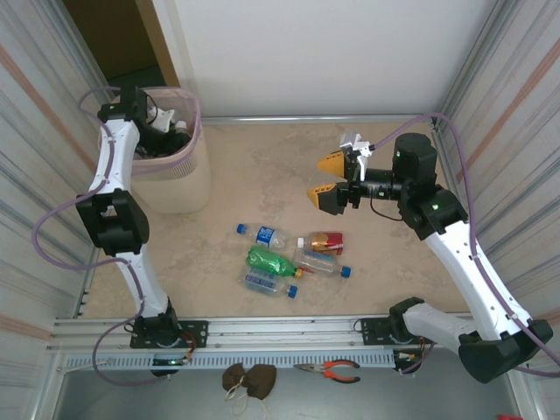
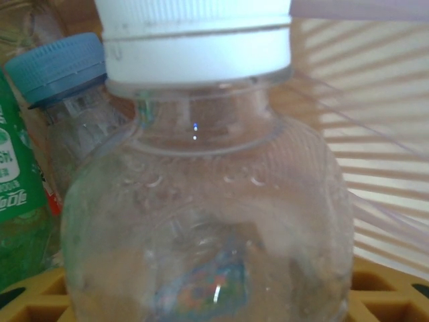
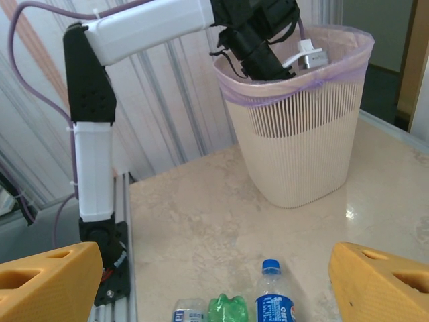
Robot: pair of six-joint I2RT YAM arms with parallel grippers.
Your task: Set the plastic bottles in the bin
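Note:
The pale pink bin (image 1: 179, 179) stands at the far left of the table, and my left gripper (image 1: 166, 131) reaches down into it. In the left wrist view a clear plastic bottle with a white cap (image 2: 201, 201) sits between the yellow fingers (image 2: 40, 298), which are opening. Beside it in the bin lie a blue-capped bottle (image 2: 64, 87) and a green-labelled one (image 2: 13, 181). My right gripper (image 1: 325, 180) hovers open and empty above mid-table. Below it lie several bottles: a green one (image 1: 271, 261), a red-labelled one (image 1: 326, 242) and a clear blue-labelled one (image 1: 265, 282).
The right wrist view faces the bin (image 3: 301, 134) across bare marble, with a blue-labelled bottle (image 3: 275, 305) and the green bottle (image 3: 231, 310) at its lower edge. Corrugated walls close in both sides. Orange pliers (image 1: 332, 371) and a brown cloth (image 1: 249, 378) lie in front of the rail.

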